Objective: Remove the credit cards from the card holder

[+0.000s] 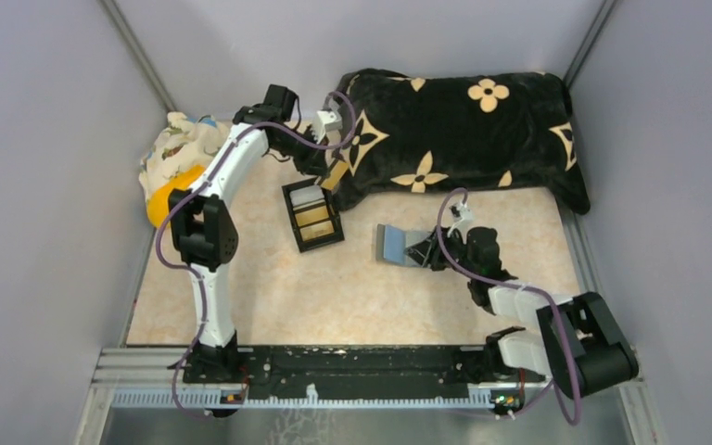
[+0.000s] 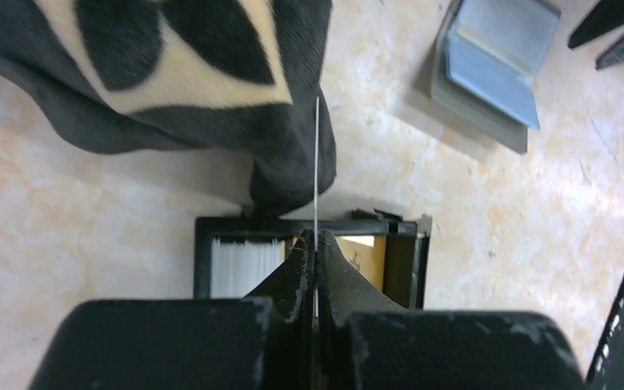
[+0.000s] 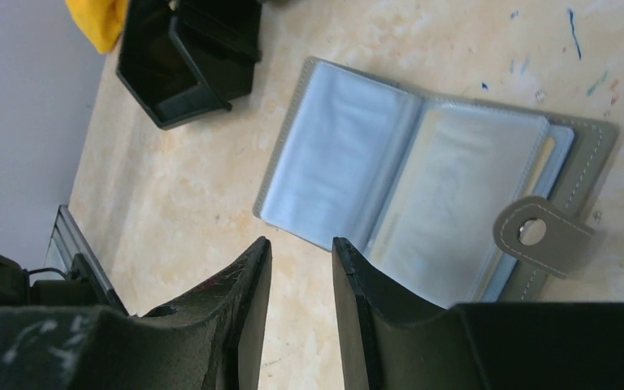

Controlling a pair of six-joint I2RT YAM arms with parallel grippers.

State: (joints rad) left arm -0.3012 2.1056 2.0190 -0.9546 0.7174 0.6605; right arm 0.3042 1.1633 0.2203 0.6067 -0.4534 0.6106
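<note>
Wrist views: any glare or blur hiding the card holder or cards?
Right wrist: grey card holder with light-blue plastic sleeves sharp, mild sheen, no blown-out glare. Left wrist: thin card edge-on reads only as a bright line in the left gripper. Top external: even light, soft shadows.

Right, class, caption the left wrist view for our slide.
Left gripper pinches a card edge-on over the black box.
</note>
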